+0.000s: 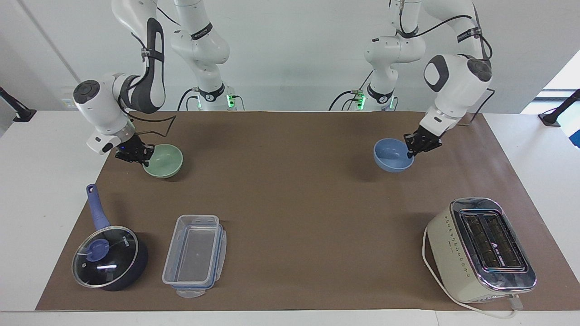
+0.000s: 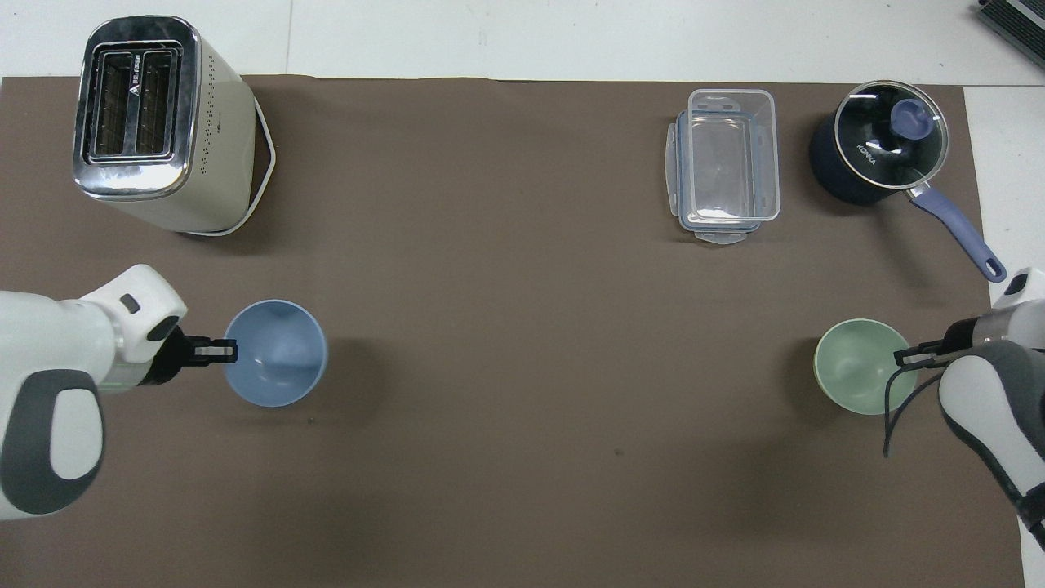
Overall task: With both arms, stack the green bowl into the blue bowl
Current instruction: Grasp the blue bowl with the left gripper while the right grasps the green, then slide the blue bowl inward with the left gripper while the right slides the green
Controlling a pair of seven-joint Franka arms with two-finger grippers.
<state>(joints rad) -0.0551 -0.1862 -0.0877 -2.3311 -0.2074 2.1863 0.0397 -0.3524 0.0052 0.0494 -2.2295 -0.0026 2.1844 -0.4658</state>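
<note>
The blue bowl (image 1: pixel 392 156) (image 2: pixel 276 353) hangs a little above the brown mat, toward the left arm's end of the table. My left gripper (image 1: pixel 411 151) (image 2: pixel 229 351) is shut on the bowl's rim, on the side away from the table's middle. The green bowl (image 1: pixel 164 160) (image 2: pixel 864 365) is low at the mat toward the right arm's end. My right gripper (image 1: pixel 144 157) (image 2: pixel 903 357) is shut on its outer rim. I cannot tell whether this bowl is off the mat.
A cream toaster (image 1: pixel 481 250) (image 2: pixel 159 122) stands farther from the robots than the blue bowl. A clear plastic container (image 1: pixel 195 255) (image 2: pixel 726 163) and a dark blue lidded saucepan (image 1: pixel 108 256) (image 2: pixel 882 151) lie farther from the robots than the green bowl. The brown mat (image 1: pixel 290 203) spans the table.
</note>
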